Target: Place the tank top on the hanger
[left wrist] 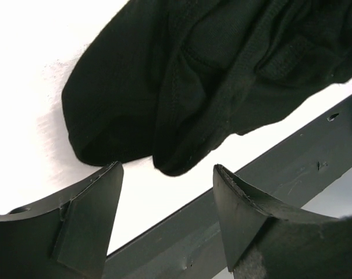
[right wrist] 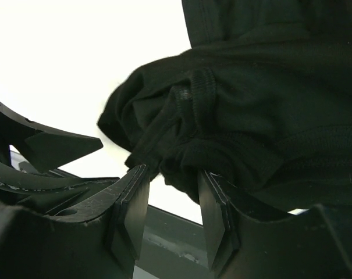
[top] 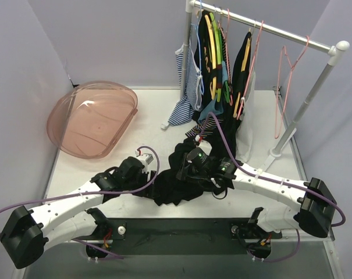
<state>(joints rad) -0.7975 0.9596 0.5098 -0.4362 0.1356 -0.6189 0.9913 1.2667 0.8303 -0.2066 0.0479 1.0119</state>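
Note:
The black tank top [top: 173, 189] lies crumpled on the white table between my two arms. The pink hanger [top: 287, 78] hangs empty on the rail at the far right, well away from both grippers. My left gripper [top: 155, 179] is open at the top's left edge. In the left wrist view its tips [left wrist: 166, 165] stand just short of the fabric [left wrist: 222, 70], with nothing between them. My right gripper [top: 188, 170] is on the top's upper part. In the right wrist view its jaws [right wrist: 173, 170] are apart, with a bunched fold of the top [right wrist: 251, 116] at their tips.
A clear pink basin [top: 94, 119] lies at the back left. The clothes rack [top: 269, 28] holds a blue-and-white striped top [top: 184, 93], a long black garment [top: 244, 64] and yellow and green hangers [top: 213, 49]. Its foot [top: 277, 154] stands at the right. A dark strip [top: 181, 229] runs along the near edge.

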